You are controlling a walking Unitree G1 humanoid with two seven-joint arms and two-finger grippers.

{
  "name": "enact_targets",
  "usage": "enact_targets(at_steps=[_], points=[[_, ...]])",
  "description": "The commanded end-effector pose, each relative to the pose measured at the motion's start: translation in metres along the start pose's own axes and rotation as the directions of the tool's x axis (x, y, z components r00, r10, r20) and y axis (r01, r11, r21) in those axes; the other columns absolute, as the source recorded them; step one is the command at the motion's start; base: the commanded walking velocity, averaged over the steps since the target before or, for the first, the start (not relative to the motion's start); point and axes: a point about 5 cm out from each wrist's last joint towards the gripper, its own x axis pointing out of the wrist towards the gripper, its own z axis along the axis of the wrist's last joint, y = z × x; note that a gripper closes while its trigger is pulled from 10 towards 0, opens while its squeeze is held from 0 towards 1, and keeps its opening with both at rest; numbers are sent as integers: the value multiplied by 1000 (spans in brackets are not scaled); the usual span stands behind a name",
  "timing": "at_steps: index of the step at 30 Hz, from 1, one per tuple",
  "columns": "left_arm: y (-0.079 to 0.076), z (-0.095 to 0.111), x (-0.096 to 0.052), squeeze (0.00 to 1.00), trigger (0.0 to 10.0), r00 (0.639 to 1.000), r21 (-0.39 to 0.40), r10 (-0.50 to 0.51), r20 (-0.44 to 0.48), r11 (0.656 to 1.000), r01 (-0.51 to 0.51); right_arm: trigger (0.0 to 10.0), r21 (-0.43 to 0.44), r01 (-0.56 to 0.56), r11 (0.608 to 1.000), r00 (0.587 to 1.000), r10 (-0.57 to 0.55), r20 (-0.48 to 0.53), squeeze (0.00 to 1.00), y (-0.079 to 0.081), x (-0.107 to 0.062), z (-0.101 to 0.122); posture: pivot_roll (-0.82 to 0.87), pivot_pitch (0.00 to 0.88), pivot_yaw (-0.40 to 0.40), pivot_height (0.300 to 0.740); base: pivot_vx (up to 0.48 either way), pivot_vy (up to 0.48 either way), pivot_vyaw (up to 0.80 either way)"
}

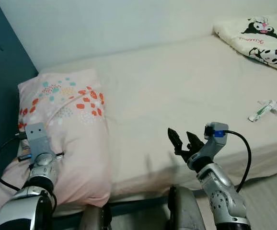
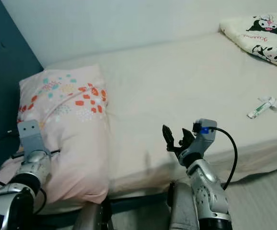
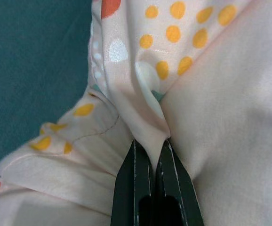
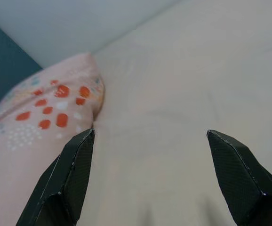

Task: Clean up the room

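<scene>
While the left gripper (image 3: 151, 146) pinched the soft dotted pillow (image 1: 66, 124) | right gripper (image 1: 183, 138) spread wide above the smooth bed (image 1: 186, 86) edge, beside the pillow.

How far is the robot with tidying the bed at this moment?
Done: nothing looks finished yet. In hand: the left gripper is shut on a fold of the pink pillow, which hangs partly over the bed's front edge. The right gripper is open and holds nothing, above the sheet. Left: a small wrapper lies on the bed, and a cartoon-print blanket sits bunched in the far corner.
</scene>
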Motion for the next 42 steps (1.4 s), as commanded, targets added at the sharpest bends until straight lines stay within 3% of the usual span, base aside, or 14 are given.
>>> enact_targets(at_steps=[1, 3, 7, 8, 11, 14, 15, 19, 22, 27, 34, 37, 39, 42], points=[[4, -10, 0, 0, 10000, 1000, 32, -14, -20, 999, 14, 10000, 5, -19, 1000, 1000, 19, -1, 0, 4, 3, -3, -133, 122, 93, 561, 0, 0, 0], [6, 7, 2, 0, 10000, 999, -8, -8, 46, 1000, 9, 10000, 3, -26, 1000, 1000, 26, 7, 0, 4, 6, -1, -130, 110, 95, 561, 0, 0, 0], [9, 21, 4, 0, 10000, 995, -45, 15, 96, 999, -10, 10000, -1, -30, 1000, 999, 30, 15, 0, 4, 7, 0, -132, 105, 97, 561, 0, 0, 0], [21, 38, 7, 0, 10000, 984, -65, 81, 157, 995, -72, 10000, -2, -31, 1000, 999, 31, 28, 0, 4, 9, 2, -144, 90, 102, 561, 0, 0, 0], [33, 53, 9, 0, 10000, 969, -68, 136, 206, 990, -125, 10000, -5, -30, 1000, 999, 30, 34, 0, 4, 10, 3, -150, 90, 103, 561, 0, 0, 0], [48, 83, 9, 0, 10000, 926, -32, 196, 322, 980, -196, 10000, -9, -36, 999, 998, 36, 42, 0, 4, 10, 5, -152, 88, 100, 561, 0, 0, 0], [48, 83, 9, 0, 10000, 926, -32, 196, 322, 980, -196, 10000, -9, -36, 999, 998, 36, 42, 0, 4, 10, 5, -152, 88, 100, 561, 0, 0, 0], [67, 119, 7, 0, 10000, 848, 69, 258, 463, 943, -325, 10000, -6, -44, 999, 998, 44, 50, 0, 4, 10, 7, -147, 95, 96, 561, 0, 0, 0], [72, 124, 6, 0, 10000, 832, 90, 269, 486, 931, -354, 10000, -8, -50, 999, 997, 50, 51, 0, 5, 11, 7, -147, 95, 96, 561, 0, 0, 0], [88, 112, 10, 0, 10000, 832, 139, 313, 457, 899, -415, 10000, -6, -64, 998, 997, 64, 48, 0, 8, 13, 5, -143, 100, 93, 561, 0, 0, 0], [129, 90, 10, 0, 10000, 793, 50, 465, 393, 851, -523, 10000, -8, -85, 996, 996, 85, 38, 0, 10, 13, 4, -122, 106, 80, 561, 0, 0, 0], [130, 89, 10, 0, 10000, 792, 46, 471, 389, 849, -527, 10000, -8, -85, 996, 996, 86, 38, 0, 10, 13, 4, -122, 106, 80, 561, 0, 0, 0], [134, 76, 10, 0, 10000, 796, 53, 484, 363, 843, -536, 10000, -5, -95, 995, 995, 95, 37, 0, 12, 15, 4, -113, 106, 77, 561, 0, 0, 0], [140, 30, 11, 0, 10000, 838, 30, 517, 176, 848, -530, 10000, 0, -126, 992, 992, 126, 33, 0, 20, 18, 2, -114, 104, 79, 561, 0, 0, 0]])
